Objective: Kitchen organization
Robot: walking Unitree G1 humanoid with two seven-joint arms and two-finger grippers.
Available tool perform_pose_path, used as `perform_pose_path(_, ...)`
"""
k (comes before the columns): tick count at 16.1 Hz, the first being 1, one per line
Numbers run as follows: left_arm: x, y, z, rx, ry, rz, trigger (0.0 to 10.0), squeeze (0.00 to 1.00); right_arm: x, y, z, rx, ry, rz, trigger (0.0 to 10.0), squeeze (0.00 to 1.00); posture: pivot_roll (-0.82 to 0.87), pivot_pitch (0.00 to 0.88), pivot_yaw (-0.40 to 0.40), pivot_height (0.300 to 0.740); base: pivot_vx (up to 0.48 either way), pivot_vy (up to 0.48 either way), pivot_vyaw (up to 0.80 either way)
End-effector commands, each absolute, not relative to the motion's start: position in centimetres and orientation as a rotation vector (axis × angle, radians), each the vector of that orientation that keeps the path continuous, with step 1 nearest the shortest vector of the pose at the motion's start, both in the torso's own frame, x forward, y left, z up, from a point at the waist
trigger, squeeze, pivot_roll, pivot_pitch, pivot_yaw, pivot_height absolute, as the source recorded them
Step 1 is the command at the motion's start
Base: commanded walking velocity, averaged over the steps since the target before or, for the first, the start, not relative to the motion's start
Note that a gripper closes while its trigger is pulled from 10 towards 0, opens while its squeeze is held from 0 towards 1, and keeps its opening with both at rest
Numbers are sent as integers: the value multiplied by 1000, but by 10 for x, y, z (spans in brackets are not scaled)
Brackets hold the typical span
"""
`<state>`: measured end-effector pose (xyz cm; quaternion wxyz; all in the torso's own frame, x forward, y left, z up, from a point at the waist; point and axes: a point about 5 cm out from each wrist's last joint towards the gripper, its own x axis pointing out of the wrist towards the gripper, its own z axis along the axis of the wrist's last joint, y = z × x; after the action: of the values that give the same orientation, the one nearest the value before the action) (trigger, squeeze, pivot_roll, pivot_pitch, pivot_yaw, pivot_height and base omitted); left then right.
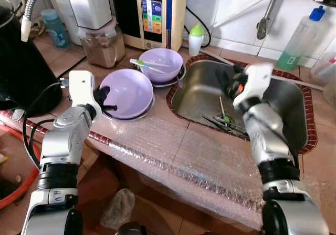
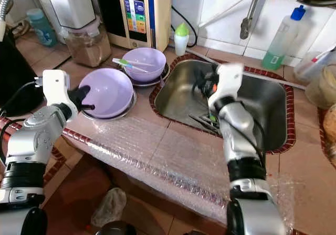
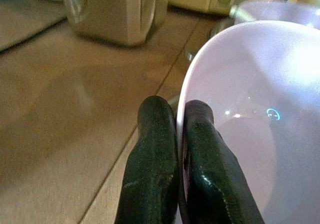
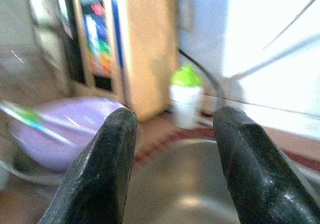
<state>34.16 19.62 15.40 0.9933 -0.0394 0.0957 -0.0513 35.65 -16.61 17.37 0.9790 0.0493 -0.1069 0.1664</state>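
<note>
On the tiled desk beside the sink (image 1: 294, 95), the left hand (image 1: 108, 99) is clenched on the near rim of a lilac bowl (image 1: 128, 92), one finger inside, one outside. A second lilac bowl (image 1: 161, 64), holding a green-handled utensil (image 1: 148, 63), sits just behind. Over the sink basin, the right hand (image 4: 172, 169) hovers with fingers spread, grasping nothing; cutlery (image 1: 224, 120) lies below. To lift the bowl cleanly, the pinch should probably stay firm and rise level, so it neither slips nor knocks its neighbour.
</note>
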Motion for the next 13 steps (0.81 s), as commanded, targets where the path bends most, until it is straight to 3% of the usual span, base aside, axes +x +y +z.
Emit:
perform_pose_path(1,342,193,165,-53,121,-112,0,0,356,-157,175,170,-198,410,10000,0,34,0,21,740,0,0,0)
perform_pose_path(4,342,185,176,-17,31,-131,0,0,341,-122,164,300,-128,632,10000,0,37,0,17,740,0,0,0)
perform_pose_path(8,343,178,181,13,-12,-155,0,0,335,-93,168,393,-102,765,10000,0,38,0,16,740,0,0,0)
perform_pose_path(13,344,164,187,78,-58,-196,0,0,340,-61,169,379,-47,785,10000,0,36,0,17,740,0,0,0)
